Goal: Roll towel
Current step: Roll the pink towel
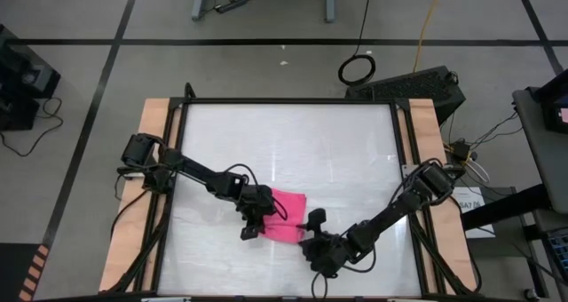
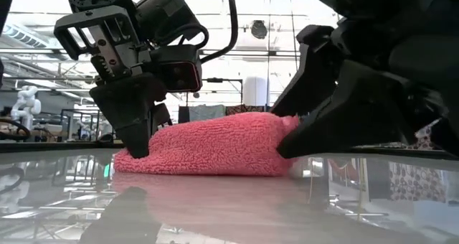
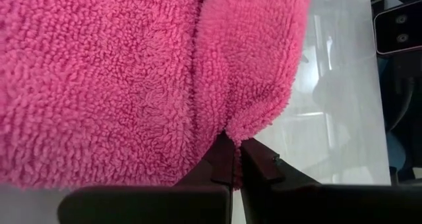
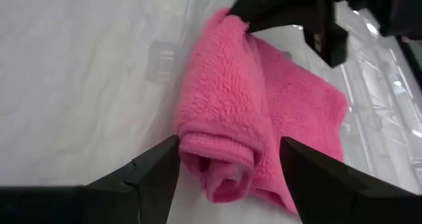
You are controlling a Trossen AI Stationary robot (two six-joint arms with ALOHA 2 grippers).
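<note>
High view: the towel point(image 1: 286, 216) is seen on the white table point(image 1: 284, 142), toward its near edge, between the two arms; the left gripper point(image 1: 253, 224) is set at the towel's left end, the right gripper point(image 1: 312, 235) at its near right corner. Low view: the towel point(image 2: 208, 149) is seen as a low pink mound lying on the table, the left gripper point(image 2: 136, 140) pressed down at one end and the right gripper point(image 2: 297, 140) touching the other end. Left wrist view: the left gripper point(image 3: 235, 159) is seen nearly closed, its fingers pinched on a corner fold of the towel point(image 3: 119, 79). Right wrist view: the right gripper point(image 4: 231, 161) is seen spread wide, fingers apart on either side of the rolled end of the towel point(image 4: 227, 118), nothing clamped; a rolled portion is seen at the near edge, with a flat part of the cloth behind it. Progress is judged as partial: a first turn or two appears done, the flat remainder is left to be rolled up.
</note>
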